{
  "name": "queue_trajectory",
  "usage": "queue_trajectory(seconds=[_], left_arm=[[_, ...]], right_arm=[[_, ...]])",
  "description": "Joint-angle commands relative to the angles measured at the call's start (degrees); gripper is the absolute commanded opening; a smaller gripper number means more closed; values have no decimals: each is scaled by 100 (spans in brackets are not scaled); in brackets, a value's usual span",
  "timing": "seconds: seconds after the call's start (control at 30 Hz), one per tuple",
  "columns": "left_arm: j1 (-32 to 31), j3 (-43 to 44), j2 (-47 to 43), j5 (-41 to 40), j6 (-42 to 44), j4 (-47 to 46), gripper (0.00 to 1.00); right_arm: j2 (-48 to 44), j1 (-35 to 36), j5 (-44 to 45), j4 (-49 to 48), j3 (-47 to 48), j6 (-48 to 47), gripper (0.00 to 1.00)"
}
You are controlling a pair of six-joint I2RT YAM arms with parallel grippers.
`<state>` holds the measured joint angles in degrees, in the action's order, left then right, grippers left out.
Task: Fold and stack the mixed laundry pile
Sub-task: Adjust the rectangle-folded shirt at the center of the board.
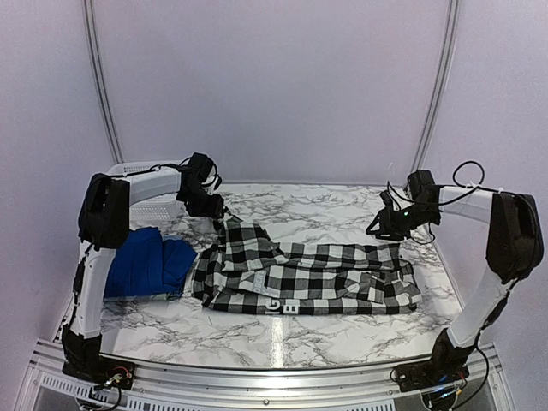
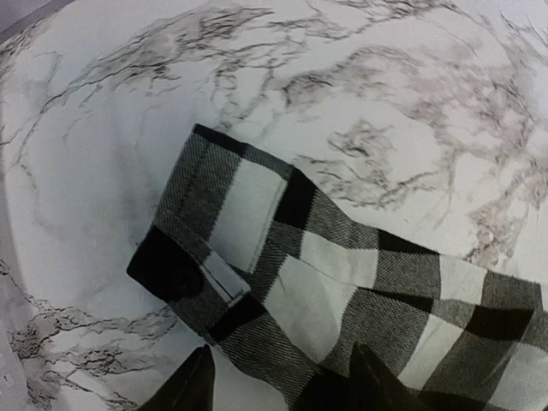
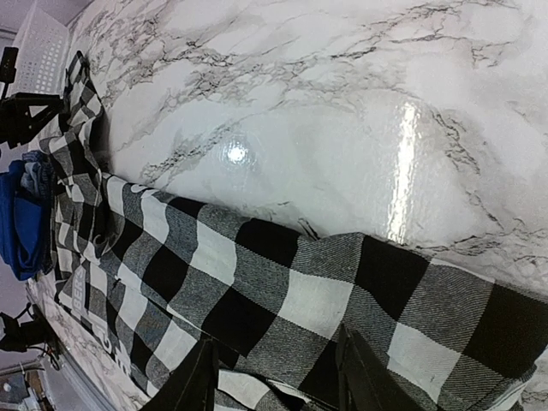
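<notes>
1. A white marble-patterned table stands inside pale lavender walls. A white lattice basket sits at its 10 o'clock corner.
2. The black-and-white buffalo-check flannel shirt lies spread across the middle of the table, reaching from about 9 o'clock toward 3 o'clock. One sleeve runs up toward 11 o'clock.
3. The royal-blue shirt lies bunched at 9 o'clock, touching the flannel's left edge.
4. The left gripper hangs at 11 o'clock over the end of that sleeve. In the left wrist view its fingers are spread and released, and the buttoned cuff lies flat on the marble just beyond them.
5. The right gripper sits at 2 o'clock, above the flannel's far right edge. Its fingers are parted and not clenched, with checked cloth under and between them. I cannot tell whether they touch it.
</notes>
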<state>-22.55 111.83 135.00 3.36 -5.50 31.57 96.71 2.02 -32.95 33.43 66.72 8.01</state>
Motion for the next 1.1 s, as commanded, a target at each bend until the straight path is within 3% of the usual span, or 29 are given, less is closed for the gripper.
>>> queue_trajectory(seconds=[0.0,0.1,0.33,0.4,0.47,0.57,0.6,0.8,0.9,1.07], left_arm=[[160,584,361,-170,-712,150,62],[163,886,686,-231,-958,157,64],[139,982,1151,-265,-1273,291,55],[98,1026,1254,-225,-1223,371,44],[65,1108,1304,-66,-1140,369,26],[-37,1454,1238,96,-923,283,2],[-74,1581,1183,119,-887,201,0],[-382,2239,482,219,-558,-288,0],[-640,1920,-326,222,106,-623,0],[-1216,974,-1526,556,1321,-882,0]], right_arm=[[108,26,-52,-33,303,24,43],[176,24,-54,-45,332,33,43],[276,22,-65,-51,460,25,44],[239,38,-172,-135,482,-14,46],[94,102,-192,-275,529,-152,51],[-124,188,-276,-517,649,-292,65],[-166,193,-342,-590,694,-320,70],[-325,294,-602,-781,1172,-523,87],[-345,452,-751,-838,1515,-619,98],[-357,854,-1174,-1182,1833,-662,99]])
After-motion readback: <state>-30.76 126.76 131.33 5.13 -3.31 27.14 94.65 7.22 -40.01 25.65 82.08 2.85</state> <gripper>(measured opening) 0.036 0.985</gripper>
